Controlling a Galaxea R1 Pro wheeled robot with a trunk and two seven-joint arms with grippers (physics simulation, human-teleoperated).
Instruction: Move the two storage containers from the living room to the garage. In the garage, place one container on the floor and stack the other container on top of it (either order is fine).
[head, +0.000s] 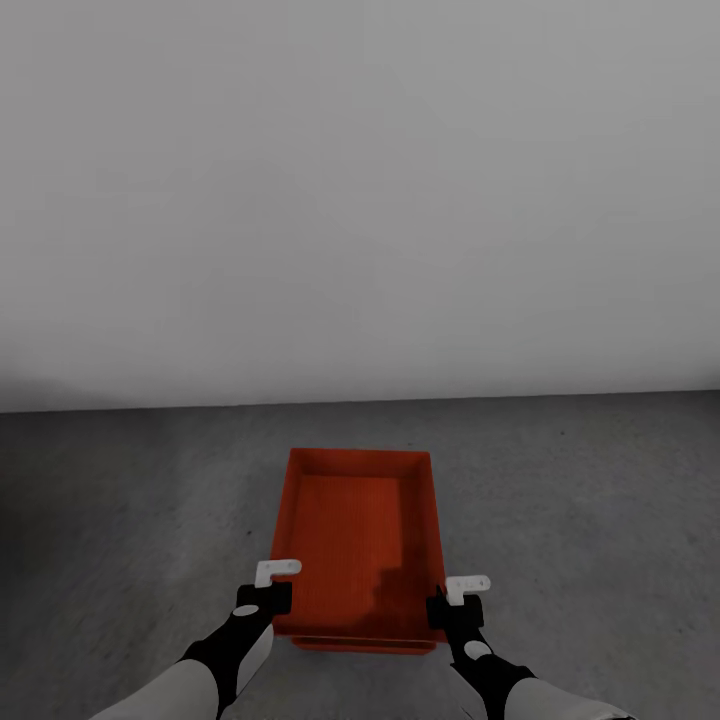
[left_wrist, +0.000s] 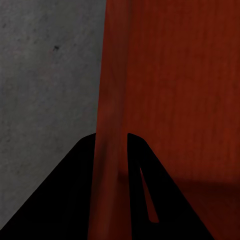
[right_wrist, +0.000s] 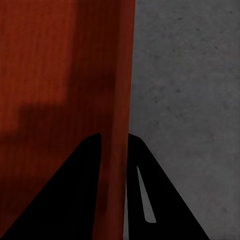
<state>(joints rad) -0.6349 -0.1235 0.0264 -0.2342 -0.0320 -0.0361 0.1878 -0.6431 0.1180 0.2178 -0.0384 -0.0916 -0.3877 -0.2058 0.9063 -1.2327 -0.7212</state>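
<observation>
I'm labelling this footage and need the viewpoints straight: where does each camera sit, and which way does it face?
Head view: on the robot's head, facing forward and down at the storage container held above the floor; both forearms, left gripper and right gripper show.
Left wrist view: along the dark fingers straddling the container's wall.
Right wrist view: along its fingers straddling the opposite wall.
All views share the container and floor.

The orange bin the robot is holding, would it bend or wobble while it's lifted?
The bin probably stays fairly stiff, since it keeps its box shape. Its walls look thin, so they might flex slightly where the left gripper and right gripper pinch them. Empty and shallow, it is likely light.
</observation>
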